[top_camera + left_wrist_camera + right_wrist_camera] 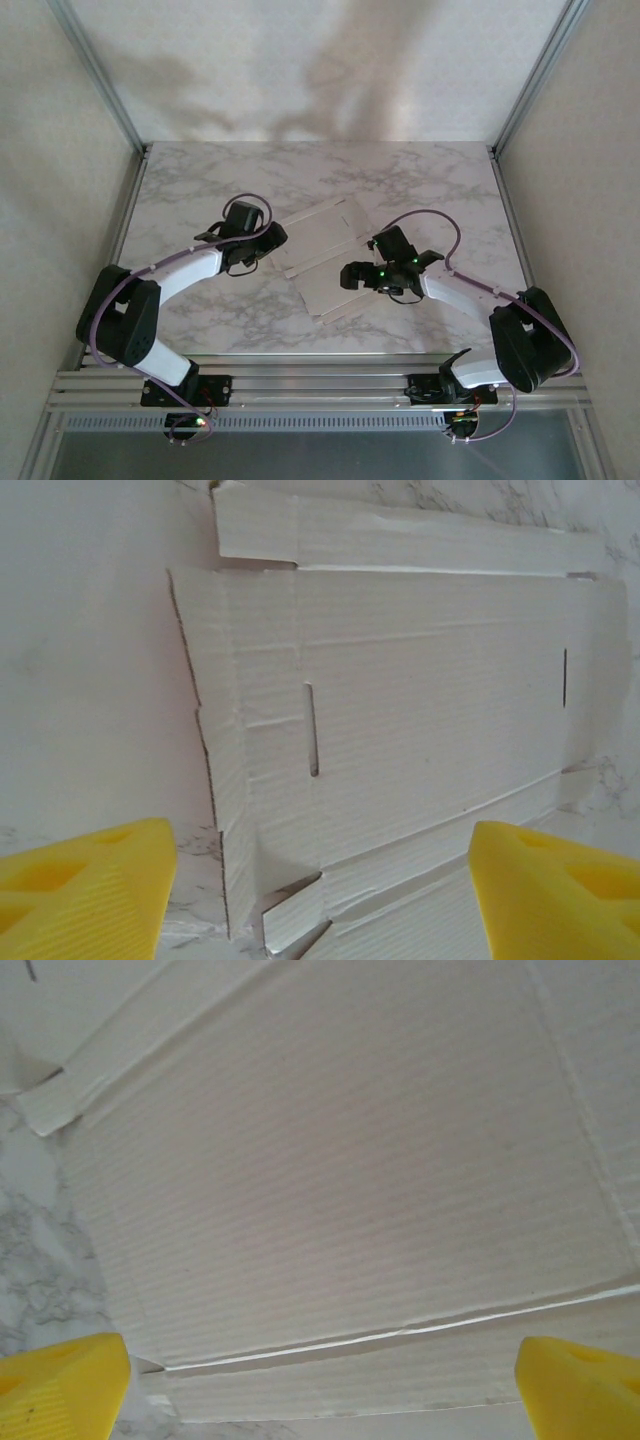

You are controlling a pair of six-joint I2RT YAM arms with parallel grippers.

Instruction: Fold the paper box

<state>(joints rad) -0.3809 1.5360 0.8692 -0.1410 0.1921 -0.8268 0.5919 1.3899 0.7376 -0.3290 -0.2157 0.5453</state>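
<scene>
The paper box [322,262] lies flat and unfolded on the marble table, white side up, with creases, slots and side flaps showing. My left gripper [270,247] hovers at the card's left edge. In the left wrist view its yellow fingers [80,890] stand wide apart over a corner flap of the paper box [420,700], so the left gripper [320,910] is open and holds nothing. My right gripper [352,277] is over the card's right side. Its jaws are wide too, and the right gripper [320,1400] is open above a long crease of the paper box [330,1160].
The marble table [200,190] is bounded by aluminium frame rails [130,200] at left and right and white walls behind. Both arm bases sit on the near rail [320,385].
</scene>
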